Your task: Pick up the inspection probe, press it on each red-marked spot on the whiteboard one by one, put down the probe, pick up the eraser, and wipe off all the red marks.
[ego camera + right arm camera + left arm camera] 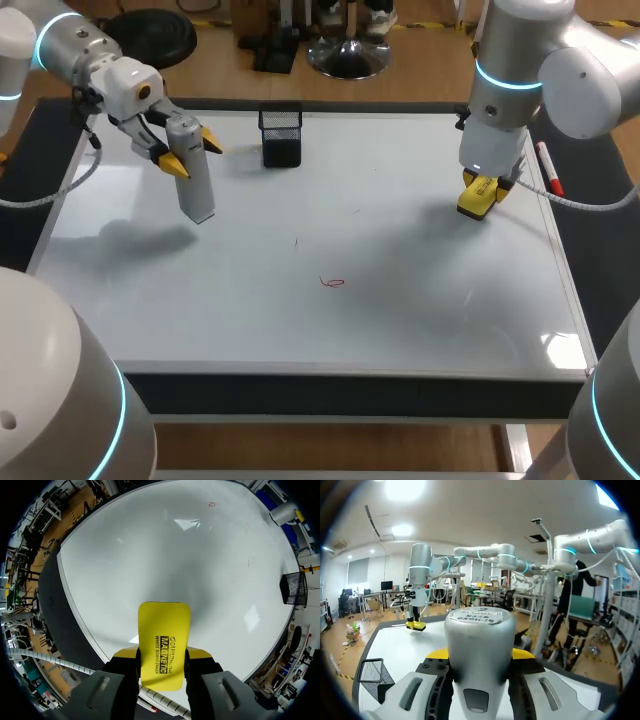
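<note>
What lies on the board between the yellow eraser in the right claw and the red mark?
Nothing. The board is bare from the eraser to the red mark; the head view shows it.

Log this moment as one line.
left gripper: holding probe | right gripper: holding eraser | red mark: on whiteboard, unwiped

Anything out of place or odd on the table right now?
Nothing spilled or damaged. Oddly, both tools are loaded: the left tool holds the probe over the whiteboard while the right tool grips the eraser. One red mark shows.
</note>
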{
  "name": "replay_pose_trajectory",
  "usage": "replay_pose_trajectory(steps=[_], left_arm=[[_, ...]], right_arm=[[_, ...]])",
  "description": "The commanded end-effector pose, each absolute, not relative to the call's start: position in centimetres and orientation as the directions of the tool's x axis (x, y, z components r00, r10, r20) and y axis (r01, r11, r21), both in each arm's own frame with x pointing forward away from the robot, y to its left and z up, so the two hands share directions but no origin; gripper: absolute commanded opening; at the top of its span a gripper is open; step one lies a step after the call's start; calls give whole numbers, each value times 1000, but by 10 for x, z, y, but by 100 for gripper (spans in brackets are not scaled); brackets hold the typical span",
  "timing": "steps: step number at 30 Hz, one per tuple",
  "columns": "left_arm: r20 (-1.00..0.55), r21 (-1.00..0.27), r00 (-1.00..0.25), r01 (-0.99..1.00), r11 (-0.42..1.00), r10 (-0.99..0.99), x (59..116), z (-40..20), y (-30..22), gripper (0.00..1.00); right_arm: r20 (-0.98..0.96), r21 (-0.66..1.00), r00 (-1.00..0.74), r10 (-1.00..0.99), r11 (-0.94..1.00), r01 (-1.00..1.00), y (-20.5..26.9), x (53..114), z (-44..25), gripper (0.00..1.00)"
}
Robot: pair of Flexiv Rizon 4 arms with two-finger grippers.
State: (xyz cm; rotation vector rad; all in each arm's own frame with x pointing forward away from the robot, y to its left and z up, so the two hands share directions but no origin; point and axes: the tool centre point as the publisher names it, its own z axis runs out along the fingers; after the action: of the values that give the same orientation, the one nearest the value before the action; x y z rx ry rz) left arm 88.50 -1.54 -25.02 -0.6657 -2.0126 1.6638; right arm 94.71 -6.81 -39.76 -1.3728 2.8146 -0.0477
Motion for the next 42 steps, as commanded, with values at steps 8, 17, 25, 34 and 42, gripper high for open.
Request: replay_pose_trajectory(steps=[8,17,25,34,42], left_arm=[[32,-984,-784,85,158,620,885,-250,-15,0],[32,-984,-784,85,158,620,885,-250,-15,0],[32,-984,-784,85,158,620,885,-250,-15,0],[32,-984,-784,85,158,620,885,-250,-15,0],[32,-984,-784,85,158,620,885,-250,-15,0]], right_arm=[[8,-33,-614,-789,614,-789,-69,948,-397,0],[35,-64,-573,-819,570,-819,-54,929,-396,0],[53,-102,-488,-871,482,-870,-13,885,-384,0],[22,-87,-392,-920,389,-917,43,847,-380,0],[24,-73,-309,-951,307,-949,91,819,-381,0]])
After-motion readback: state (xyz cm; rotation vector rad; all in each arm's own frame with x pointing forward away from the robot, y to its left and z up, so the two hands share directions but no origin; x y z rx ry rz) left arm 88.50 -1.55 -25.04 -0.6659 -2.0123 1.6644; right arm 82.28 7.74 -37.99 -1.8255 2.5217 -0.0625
